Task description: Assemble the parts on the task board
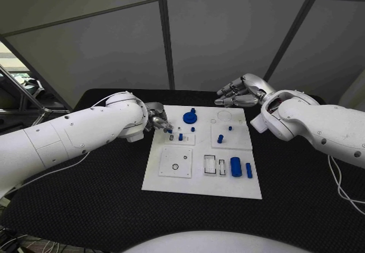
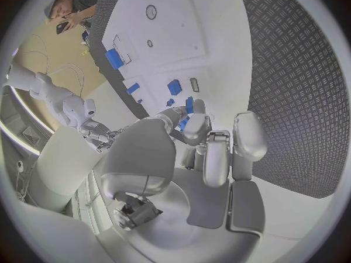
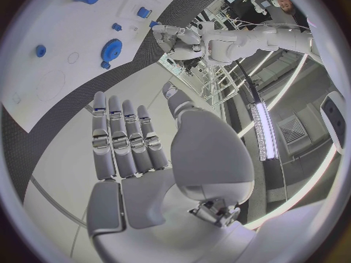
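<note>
The left hand [image 1: 158,122] is at the left edge of the white board [image 1: 199,182], and its fingertips [image 2: 196,123] close on a small blue part [image 2: 189,105] there. The right hand [image 1: 242,90] hangs above the far right corner of the board, its fingers straight and apart, holding nothing. On the board I count about seven other blue parts: one gear [image 1: 190,115], one thick cylinder [image 1: 236,166], one thin bar [image 1: 249,169] beside it, and some small pegs. The table [image 1: 91,205] is black, with grey wall panels behind.
</note>
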